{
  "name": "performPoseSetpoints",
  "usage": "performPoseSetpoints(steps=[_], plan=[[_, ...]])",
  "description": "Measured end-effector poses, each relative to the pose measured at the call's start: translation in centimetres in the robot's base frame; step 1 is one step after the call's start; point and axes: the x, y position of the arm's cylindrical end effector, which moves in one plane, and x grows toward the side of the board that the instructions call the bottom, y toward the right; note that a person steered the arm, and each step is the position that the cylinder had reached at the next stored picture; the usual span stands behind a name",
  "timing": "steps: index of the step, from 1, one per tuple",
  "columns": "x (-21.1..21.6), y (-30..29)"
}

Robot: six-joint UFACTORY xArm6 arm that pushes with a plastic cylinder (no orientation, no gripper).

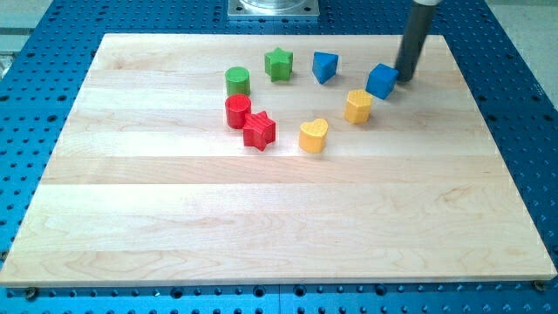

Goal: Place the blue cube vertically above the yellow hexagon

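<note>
The blue cube (381, 81) sits near the view's top right of the wooden board (261, 218), up and to the right of the yellow hexagon (358, 105) and close to it. The tip (405, 78) stands just beside the cube's right face, seemingly touching it, though the angle makes contact hard to confirm. There are no jaws on this rod, so nothing is grasped; it can only push. The cube looks light, rigid and smooth, likely to slide easily and to twist if pushed off-centre, so a push square on the middle of the right face seems best, nudging it left until it lines up above the hexagon. Another blue block (324, 66) lies further left, the yellow heart (313, 136) below, and the green star (278, 64), green cylinder (237, 81), red cylinder (237, 111) and red star (259, 130) well apart; only the hexagon itself risks being bumped.
</note>
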Motion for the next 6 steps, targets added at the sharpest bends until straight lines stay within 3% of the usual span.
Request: performPoseSetpoints(steps=[1, 2, 3, 4, 6], plan=[[0.9, -0.4], [2.1, -5.4], [3.1, -7.0], [3.7, -3.4], [4.4, -8.4]])
